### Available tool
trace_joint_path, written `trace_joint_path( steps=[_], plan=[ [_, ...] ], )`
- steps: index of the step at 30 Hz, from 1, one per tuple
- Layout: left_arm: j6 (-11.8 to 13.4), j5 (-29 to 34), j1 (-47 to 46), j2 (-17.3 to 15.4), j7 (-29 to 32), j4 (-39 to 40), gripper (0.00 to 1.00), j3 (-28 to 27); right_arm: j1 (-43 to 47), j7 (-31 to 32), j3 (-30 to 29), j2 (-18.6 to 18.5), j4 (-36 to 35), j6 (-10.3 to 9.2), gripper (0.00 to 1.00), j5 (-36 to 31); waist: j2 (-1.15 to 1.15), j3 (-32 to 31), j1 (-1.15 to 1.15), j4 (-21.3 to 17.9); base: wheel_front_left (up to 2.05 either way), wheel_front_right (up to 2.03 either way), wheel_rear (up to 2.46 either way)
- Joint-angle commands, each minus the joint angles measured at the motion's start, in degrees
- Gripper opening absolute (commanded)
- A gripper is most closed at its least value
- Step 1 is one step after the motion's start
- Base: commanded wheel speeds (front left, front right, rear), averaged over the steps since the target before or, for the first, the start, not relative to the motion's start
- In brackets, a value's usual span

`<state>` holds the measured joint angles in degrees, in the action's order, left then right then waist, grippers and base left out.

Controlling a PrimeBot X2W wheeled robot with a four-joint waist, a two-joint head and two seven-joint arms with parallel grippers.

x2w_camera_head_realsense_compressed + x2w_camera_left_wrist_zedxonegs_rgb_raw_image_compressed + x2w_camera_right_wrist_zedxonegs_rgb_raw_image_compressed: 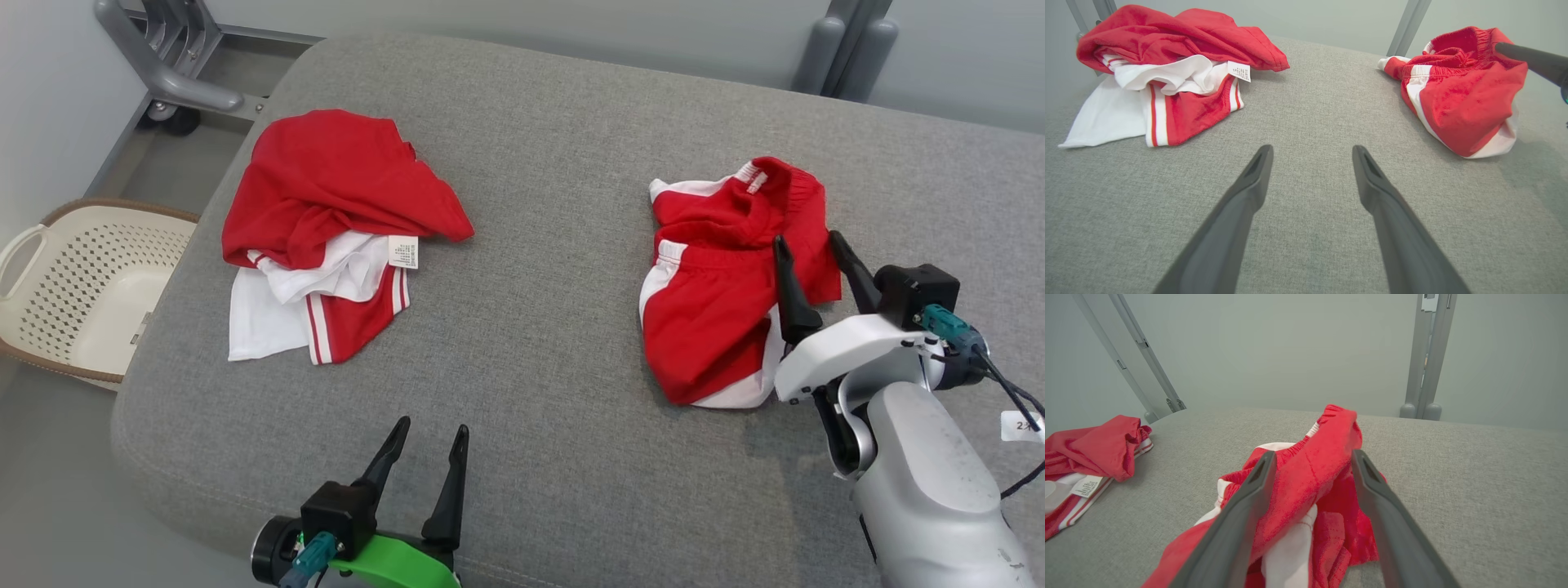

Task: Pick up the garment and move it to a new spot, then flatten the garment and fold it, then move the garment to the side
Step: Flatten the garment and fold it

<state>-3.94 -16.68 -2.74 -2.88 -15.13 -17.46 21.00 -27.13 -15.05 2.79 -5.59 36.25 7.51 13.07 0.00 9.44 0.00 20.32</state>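
A crumpled red garment with white side panels point(710, 310) lies on the right part of the grey padded table point(539, 204). My right gripper point(807, 238) is open at its right edge. In the right wrist view a raised ridge of the garment's red cloth point(1306, 486) stands between the spread fingers of the right gripper point(1313, 455). My left gripper point(433, 425) is open near the front edge, over bare padding and holding nothing, as the left wrist view also shows of the left gripper point(1312, 149). That view has the garment point(1461, 102) at its right.
A second red and white garment point(335, 188) with a white label lies bunched at the table's left. A cream perforated basket point(82, 286) stands on the floor beyond the left edge. Grey metal frames point(171, 73) rise behind the far corners.
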Motion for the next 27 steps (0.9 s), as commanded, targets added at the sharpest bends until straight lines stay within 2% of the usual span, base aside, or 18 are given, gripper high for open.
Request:
trace_joint_path(
  steps=[1, 6, 11, 15, 22, 27],
  plan=[
    [0.42, -0.4, -0.59, -0.03, -0.04, -0.1, 1.0, 0.0, -0.27, -0.16, -0.86, -0.08, -1.12, -0.03, 1.0, -1.71, 0.0, -0.03, 0.0, 0.05, 0.0, 0.0, 0.0],
    [0.27, -0.19, 0.11, -0.03, -0.03, -0.26, 1.0, -0.37, 0.68, -0.16, -2.85, 0.71, -4.74, -0.03, 1.0, -5.43, 0.0, -0.33, 0.0, 0.19, 0.0, 0.0, 0.0],
    [-0.03, -0.01, 0.56, -0.03, -0.03, -0.52, 1.0, -0.42, 1.13, -0.16, 2.0, 1.38, -5.06, -0.04, 1.0, -6.48, 0.0, -0.74, 0.0, 0.21, 0.0, 0.0, 0.0],
    [-0.28, 0.1, 0.24, -0.03, -0.03, -0.75, 1.0, 0.22, -0.73, -0.17, 7.53, 0.75, -1.45, -0.04, 1.0, -4.92, 0.0, -0.76, 0.0, 0.96, 0.0, 0.0, 0.0],
    [-0.43, -0.79, 0.81, -0.04, -0.03, -1.01, 1.0, 1.47, -5.97, -0.16, 10.8, -2.77, 7.42, -0.04, 1.0, -5.28, 0.0, -0.05, 0.0, 5.67, 0.0, 0.0, 0.0],
    [-0.81, -1.14, 1.53, -0.03, -0.03, -1.28, 1.0, 1.82, -10.02, 1.97, 15.25, -5.01, 14.13, -0.06, 1.0, -5.44, 0.0, 0.27, 0.0, 8.14, 0.0, 0.0, 0.0]
  ],
)
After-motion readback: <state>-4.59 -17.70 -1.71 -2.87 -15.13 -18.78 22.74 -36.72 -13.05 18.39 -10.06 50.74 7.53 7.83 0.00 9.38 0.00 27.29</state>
